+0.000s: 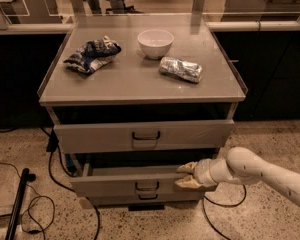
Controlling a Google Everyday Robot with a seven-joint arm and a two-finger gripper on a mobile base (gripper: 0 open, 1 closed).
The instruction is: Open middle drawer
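The grey cabinet has three drawer fronts. The middle drawer [115,183] is pulled out a little, showing a strip of grey inside behind its front; its dark loop handle [146,185] is centred. My gripper [186,175], on a white arm coming in from the lower right, is at the right part of that drawer's front top edge. Its two pale fingers [188,167] are spread apart, one above the edge and one in front of it. The top drawer [100,135] above has its own handle [146,135]. The bottom drawer's handle [148,196] shows just below.
On the cabinet top [140,84] lie a blue chip bag [92,55], a white bowl [155,42] and a silver packet [180,69]. Black cables [40,204] and a black pole [17,204] lie on the speckled floor at left. Dark cabinets stand on both sides.
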